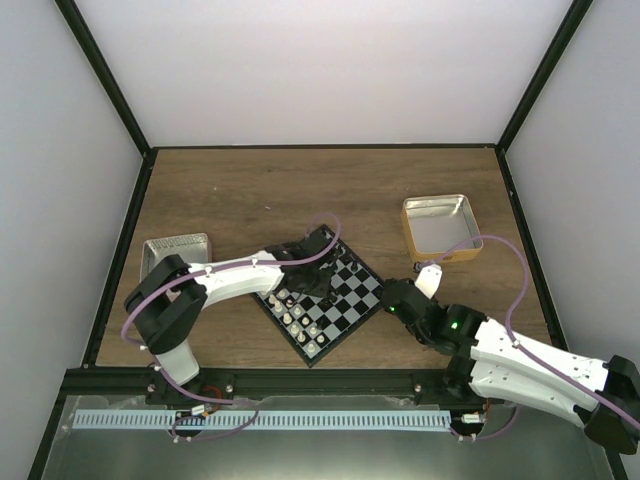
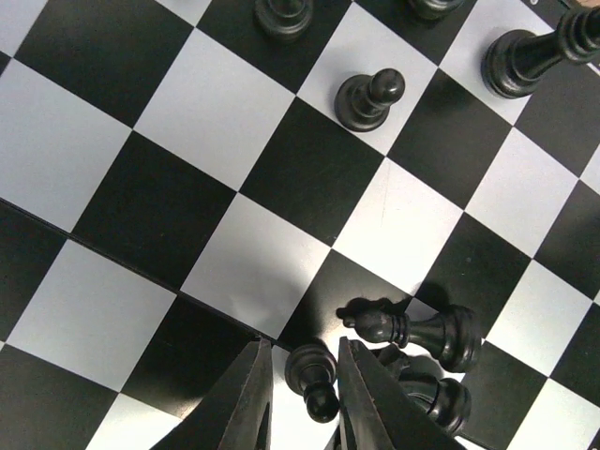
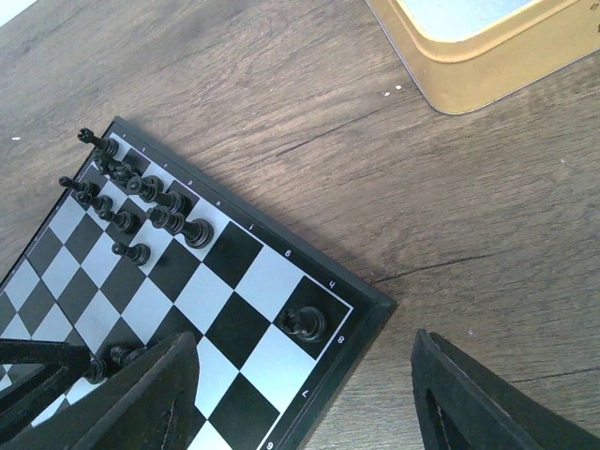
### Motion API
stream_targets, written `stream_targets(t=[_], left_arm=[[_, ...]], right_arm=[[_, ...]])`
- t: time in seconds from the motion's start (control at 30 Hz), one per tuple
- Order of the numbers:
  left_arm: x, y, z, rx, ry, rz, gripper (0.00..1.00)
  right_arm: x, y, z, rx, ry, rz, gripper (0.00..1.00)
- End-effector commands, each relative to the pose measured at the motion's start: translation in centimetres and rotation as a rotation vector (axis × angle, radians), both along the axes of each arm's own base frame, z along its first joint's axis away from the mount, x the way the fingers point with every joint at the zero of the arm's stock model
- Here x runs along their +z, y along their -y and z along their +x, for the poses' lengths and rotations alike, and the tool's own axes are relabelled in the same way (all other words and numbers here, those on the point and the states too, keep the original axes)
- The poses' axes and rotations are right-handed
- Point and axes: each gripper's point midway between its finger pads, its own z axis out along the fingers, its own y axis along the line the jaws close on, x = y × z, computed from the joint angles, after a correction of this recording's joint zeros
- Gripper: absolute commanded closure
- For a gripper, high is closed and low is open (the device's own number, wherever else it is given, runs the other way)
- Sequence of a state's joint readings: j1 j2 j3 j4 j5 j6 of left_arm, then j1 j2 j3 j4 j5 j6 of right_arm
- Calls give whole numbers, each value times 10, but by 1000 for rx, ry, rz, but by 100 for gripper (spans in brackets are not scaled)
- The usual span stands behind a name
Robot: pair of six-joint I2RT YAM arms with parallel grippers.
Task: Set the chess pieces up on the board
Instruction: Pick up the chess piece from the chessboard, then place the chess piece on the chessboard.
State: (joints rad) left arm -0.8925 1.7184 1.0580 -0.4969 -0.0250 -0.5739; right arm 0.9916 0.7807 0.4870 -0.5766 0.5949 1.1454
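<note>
The board (image 1: 347,302) lies turned like a diamond in the table's middle. White pieces (image 1: 297,312) stand along its near-left side, black pieces (image 3: 141,199) along its far side. My left gripper (image 1: 318,272) hangs low over the far part, its fingers (image 2: 251,389) slightly apart around an upright black pawn (image 2: 313,373), with a small gap on the left. Two black pieces (image 2: 417,330) lie tipped beside it. My right gripper (image 3: 305,336) is wide open and empty above the board's right corner (image 3: 370,309), where a black rook (image 3: 307,323) stands.
A tan-rimmed metal tray (image 1: 438,228) sits at the back right, also in the right wrist view (image 3: 473,70). Another metal tray (image 1: 175,248) sits at the left, behind the left arm. Bare wood surrounds the board.
</note>
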Motion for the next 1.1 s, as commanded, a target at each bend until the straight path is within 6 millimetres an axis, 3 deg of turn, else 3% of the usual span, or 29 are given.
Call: stream_targets(t=[0.0, 0.23, 0.43, 0.7, 1.07], left_arm=[[-10, -7, -1, 16, -20, 35, 78], [-1, -4, 2, 8, 3, 18, 93], [22, -1, 13, 3, 72, 8, 94], [45, 31, 29, -59, 127, -31, 94], [25, 62, 40, -113, 114, 11, 91]], right_arm=[[0, 3, 1, -25, 15, 9, 36], [0, 4, 1, -27, 15, 8, 36], [2, 6, 1, -32, 19, 15, 36], [2, 14, -1, -66, 25, 19, 36], [2, 20, -3, -77, 34, 19, 36]])
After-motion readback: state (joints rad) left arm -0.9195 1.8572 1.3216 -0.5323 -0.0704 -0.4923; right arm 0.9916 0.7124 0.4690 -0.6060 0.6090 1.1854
